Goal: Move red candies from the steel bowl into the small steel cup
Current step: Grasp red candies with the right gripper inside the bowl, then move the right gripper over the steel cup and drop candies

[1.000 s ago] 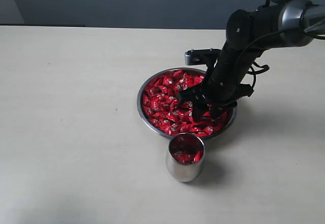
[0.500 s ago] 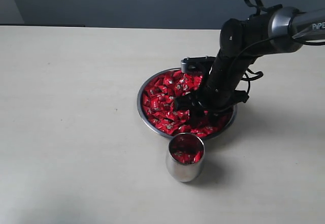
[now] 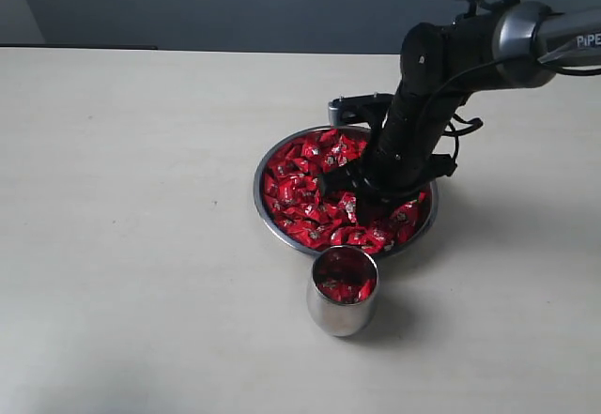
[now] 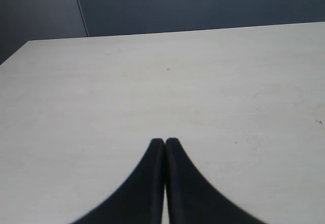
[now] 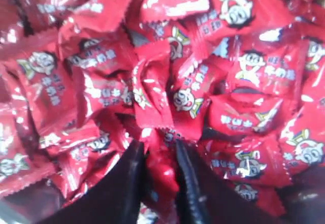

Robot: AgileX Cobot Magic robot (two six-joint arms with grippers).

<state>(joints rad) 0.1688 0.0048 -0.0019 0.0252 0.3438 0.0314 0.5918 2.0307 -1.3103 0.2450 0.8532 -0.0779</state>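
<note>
The steel bowl (image 3: 266, 209) sits mid-table, heaped with red candies (image 3: 305, 184). Just in front of it stands the small steel cup (image 3: 344, 292), upright, with a few red candies inside. My right gripper (image 3: 362, 203) is plunged into the pile on the bowl's right half. In the right wrist view its two black fingers (image 5: 189, 183) press on one red candy (image 5: 161, 170) between them, with other candies (image 5: 238, 61) packed all around. My left gripper (image 4: 164, 141) shows only in the left wrist view: tips pressed together, nothing between them, over bare table.
The pale tabletop (image 3: 131, 198) stretches wide to the left of the bowl and cup. A dark wall runs behind the far table edge (image 3: 188, 50). The right arm (image 3: 470, 48) reaches in from the upper right over the bowl's back rim.
The right gripper stayed at the same depth in the candy pile and shifted slightly left, and its fingers narrowed onto a candy. Bowl and cup stayed put.
</note>
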